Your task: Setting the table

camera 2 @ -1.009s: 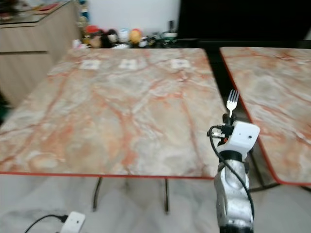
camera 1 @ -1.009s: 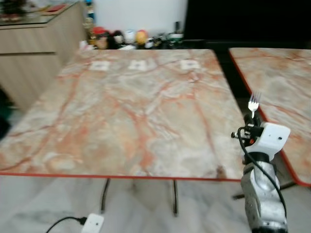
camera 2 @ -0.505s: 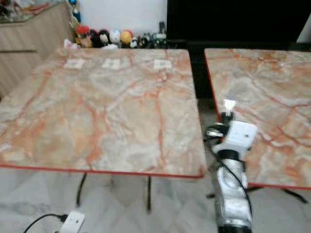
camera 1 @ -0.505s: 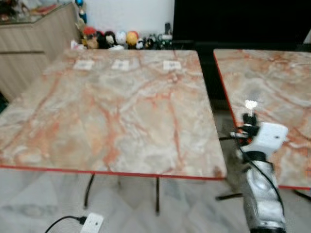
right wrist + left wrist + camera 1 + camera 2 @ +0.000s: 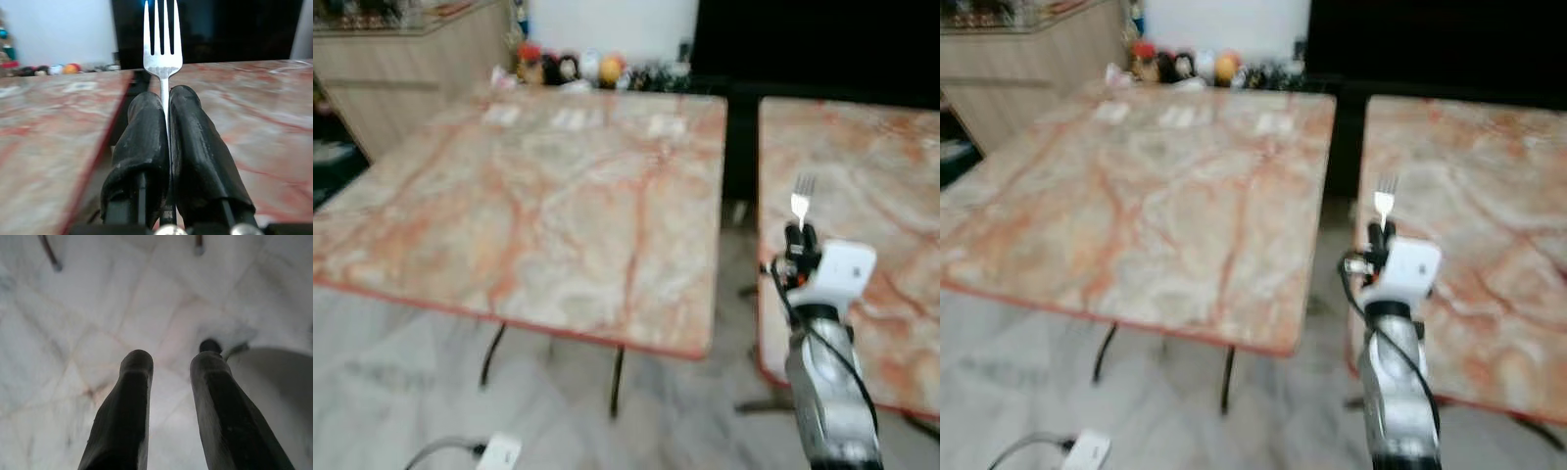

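Head views, somewhat blurred, are showing the right gripper [image 5: 800, 235] holding a fork [image 5: 802, 196] nearly level, tines forward, over the left edge of the right marble table, right wrist view is showing both fingers [image 5: 146, 142] clamping its handle, left gripper [image 5: 168, 367] is hanging parted over floor.

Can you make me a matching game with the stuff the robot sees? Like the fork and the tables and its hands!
Things:
1. fork
2. left gripper
3. marble table
4. little toys

Where or how:
A. lined up past the table's far edge
B. fingers apart, hanging over the floor
C. pointing forward, pinched in the right gripper
D. on the robot's left, with a red rim

Pairs: 1-C, 2-B, 3-D, 4-A
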Robot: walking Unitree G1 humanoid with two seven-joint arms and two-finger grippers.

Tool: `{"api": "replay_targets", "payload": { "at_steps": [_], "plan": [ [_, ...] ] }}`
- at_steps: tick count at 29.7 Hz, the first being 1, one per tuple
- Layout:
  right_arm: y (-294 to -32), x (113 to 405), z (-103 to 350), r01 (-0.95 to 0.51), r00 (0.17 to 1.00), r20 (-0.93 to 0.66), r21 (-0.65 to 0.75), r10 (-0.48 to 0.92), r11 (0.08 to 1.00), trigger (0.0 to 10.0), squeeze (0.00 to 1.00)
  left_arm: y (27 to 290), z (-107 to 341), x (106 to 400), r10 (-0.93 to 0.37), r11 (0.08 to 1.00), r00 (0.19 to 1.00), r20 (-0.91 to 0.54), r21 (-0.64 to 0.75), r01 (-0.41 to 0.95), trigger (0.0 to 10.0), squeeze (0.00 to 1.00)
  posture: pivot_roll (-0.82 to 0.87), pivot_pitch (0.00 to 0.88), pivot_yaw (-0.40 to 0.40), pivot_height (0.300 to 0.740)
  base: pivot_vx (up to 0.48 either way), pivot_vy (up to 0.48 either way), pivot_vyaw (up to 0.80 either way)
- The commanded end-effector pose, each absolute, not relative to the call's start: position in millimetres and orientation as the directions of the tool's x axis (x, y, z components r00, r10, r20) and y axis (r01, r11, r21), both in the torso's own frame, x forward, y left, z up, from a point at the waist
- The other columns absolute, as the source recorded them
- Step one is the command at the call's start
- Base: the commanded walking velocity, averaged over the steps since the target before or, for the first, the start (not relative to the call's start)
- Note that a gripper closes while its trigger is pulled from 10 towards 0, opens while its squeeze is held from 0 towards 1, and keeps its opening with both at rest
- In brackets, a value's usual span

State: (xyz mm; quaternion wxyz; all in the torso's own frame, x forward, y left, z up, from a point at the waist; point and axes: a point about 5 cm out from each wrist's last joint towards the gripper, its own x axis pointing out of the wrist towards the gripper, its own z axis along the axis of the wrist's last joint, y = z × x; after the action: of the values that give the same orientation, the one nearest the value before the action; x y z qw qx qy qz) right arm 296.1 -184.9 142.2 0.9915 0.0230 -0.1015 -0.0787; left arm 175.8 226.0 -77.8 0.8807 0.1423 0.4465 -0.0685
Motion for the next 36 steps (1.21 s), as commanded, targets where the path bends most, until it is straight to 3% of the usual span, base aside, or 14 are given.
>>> {"api": "replay_targets", "payload": {
  "at_steps": [1,8,14,36],
  "plan": [
    [-191.0,295.5,143.8,0.176,0.962,0.203,0.063,-0.185,0.982,10.0,0.00,221.1,-82.6,168.3,-0.006,0.954,0.566,-0.825,0.164,0.249,10.0,0.00,-0.02,0.019,0.030,0.740,0.000,-0.356,0.00],
    [-194.7,295.5,145.0,0.196,0.956,0.207,0.068,-0.206,0.978,10.0,0.00,221.3,-82.4,168.7,-0.006,0.954,0.567,-0.824,0.166,0.252,10.0,0.00,-0.02,0.022,0.031,0.740,0.000,-0.354,0.00],
    [-198.4,295.3,146.1,0.214,0.952,0.209,0.073,-0.225,0.974,10.0,0.00,221.4,-82.3,168.9,-0.006,0.953,0.568,-0.823,0.167,0.252,10.0,0.00,-0.02,0.025,0.035,0.740,0.000,-0.353,-0.70],
    [-194.7,295.1,152.5,0.206,0.943,0.258,0.045,-0.211,0.978,10.0,0.00,222.7,-82.5,167.4,-0.008,0.951,0.565,-0.825,0.169,0.260,10.0,0.00,-0.02,0.000,0.041,0.740,0.000,-0.353,0.00]
  ]
}}
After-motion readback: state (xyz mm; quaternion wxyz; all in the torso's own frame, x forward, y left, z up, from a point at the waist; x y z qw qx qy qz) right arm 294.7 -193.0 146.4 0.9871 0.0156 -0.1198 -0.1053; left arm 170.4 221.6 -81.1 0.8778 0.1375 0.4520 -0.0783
